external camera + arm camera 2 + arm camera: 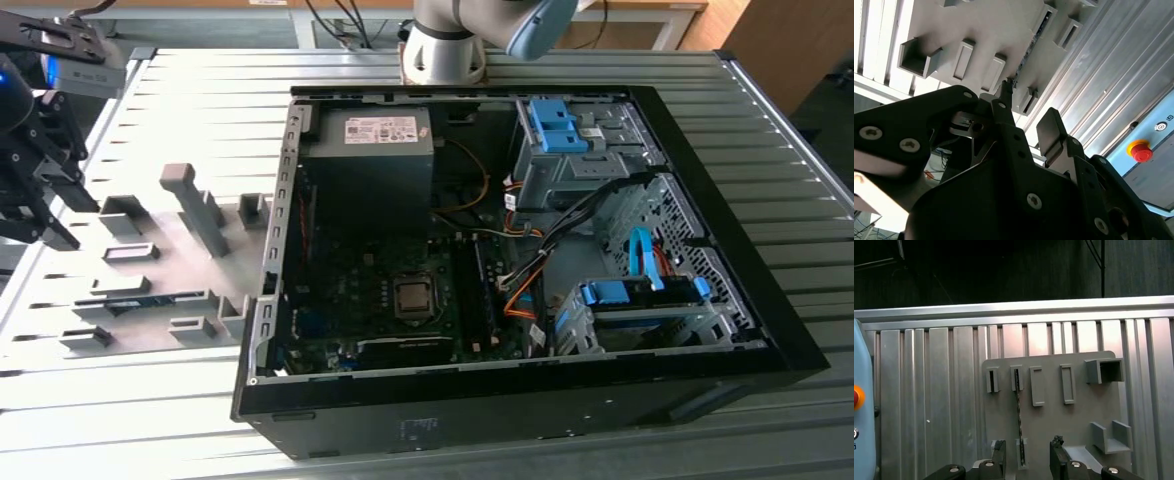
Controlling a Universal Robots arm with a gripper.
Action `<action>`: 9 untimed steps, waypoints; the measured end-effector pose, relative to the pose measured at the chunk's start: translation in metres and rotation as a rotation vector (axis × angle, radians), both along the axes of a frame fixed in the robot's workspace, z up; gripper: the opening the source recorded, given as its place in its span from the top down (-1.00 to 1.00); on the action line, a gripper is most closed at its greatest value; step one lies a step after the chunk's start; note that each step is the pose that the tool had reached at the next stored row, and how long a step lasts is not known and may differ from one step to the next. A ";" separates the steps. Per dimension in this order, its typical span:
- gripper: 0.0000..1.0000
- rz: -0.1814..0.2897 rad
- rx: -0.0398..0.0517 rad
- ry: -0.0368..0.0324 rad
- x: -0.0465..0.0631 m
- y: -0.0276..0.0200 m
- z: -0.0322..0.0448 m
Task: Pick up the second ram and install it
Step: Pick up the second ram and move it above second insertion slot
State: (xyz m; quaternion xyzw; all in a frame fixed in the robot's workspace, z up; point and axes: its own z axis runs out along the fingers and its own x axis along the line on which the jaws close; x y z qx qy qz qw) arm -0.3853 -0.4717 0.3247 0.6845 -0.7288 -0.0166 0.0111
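The second ram (pixel 1018 420) is a thin dark stick standing on its edge in a slot of the grey fixture plate (pixel 1054 420). In the exterior view the ram (pixel 140 298) lies at that view's left, beside the computer case. My gripper (pixel 1027 446) hovers above the plate, open, with nothing held. Its two black fingertips (pixel 999 446) stand either side of the ram's line, apart from it. In the second wrist view the gripper (pixel 1028 107) points at the plate, and the ram (pixel 1030 45) shows as a dark edge. The gripper (pixel 54 215) hangs at the exterior view's far left.
An open black computer case (pixel 747 260) lies on the slatted metal table (pixel 187 100). Inside are the motherboard with long black slots (pixel 477 290), a power supply (pixel 367 150), cables and blue drive brackets. Grey fixture blocks (pixel 194 205) stick up from the plate. A red stop button (pixel 1140 150) sits nearby.
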 end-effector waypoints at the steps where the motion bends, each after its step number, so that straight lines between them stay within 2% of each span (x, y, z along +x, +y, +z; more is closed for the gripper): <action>1: 0.05 0.000 0.0001 -0.0001 0.000 0.0000 -0.0001; 7: 0.05 0.000 0.0001 -0.0002 0.000 -0.0004 -0.0002; 9: 0.05 0.014 0.0002 -0.0002 0.000 -0.0005 -0.0005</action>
